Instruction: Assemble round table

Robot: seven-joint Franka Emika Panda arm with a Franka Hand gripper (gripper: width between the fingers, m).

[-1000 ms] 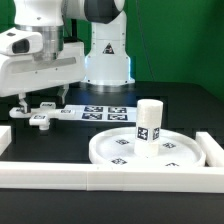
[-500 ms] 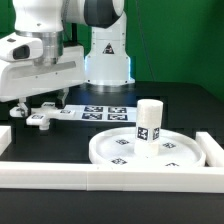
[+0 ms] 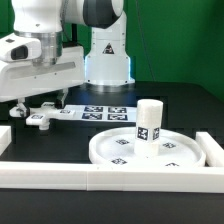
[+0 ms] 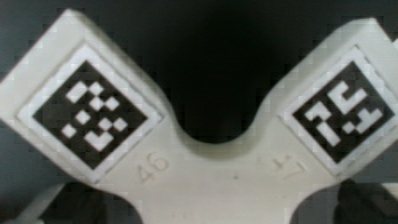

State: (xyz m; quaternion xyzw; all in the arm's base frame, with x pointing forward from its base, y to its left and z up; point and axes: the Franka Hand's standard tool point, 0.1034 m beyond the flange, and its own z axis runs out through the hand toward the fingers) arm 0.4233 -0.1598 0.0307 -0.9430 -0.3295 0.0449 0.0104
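Note:
The small flat white foot (image 3: 40,117) with tags lies on the black table at the exterior view's left. My gripper (image 3: 39,104) hangs right over it, its dark fingers (image 3: 22,102) spread on either side of it, open. In the wrist view the foot (image 4: 199,150) fills the picture as a forked white piece with two tags, and my gripper (image 4: 205,208) shows only as dark fingertips (image 4: 39,205) at the corners. The large round rimmed disc (image 3: 110,148) lies at the front right. The short thick cylinder leg (image 3: 149,121) stands upright on it.
The marker board (image 3: 98,112) lies flat behind the disc, next to the foot. White border rails run along the front (image 3: 100,177), the right (image 3: 213,150) and the left (image 3: 5,135). The robot's base (image 3: 106,55) stands at the back.
The hand has shifted very slightly over the foot since a second ago. The disc and leg have not moved; the foot has turned slightly.

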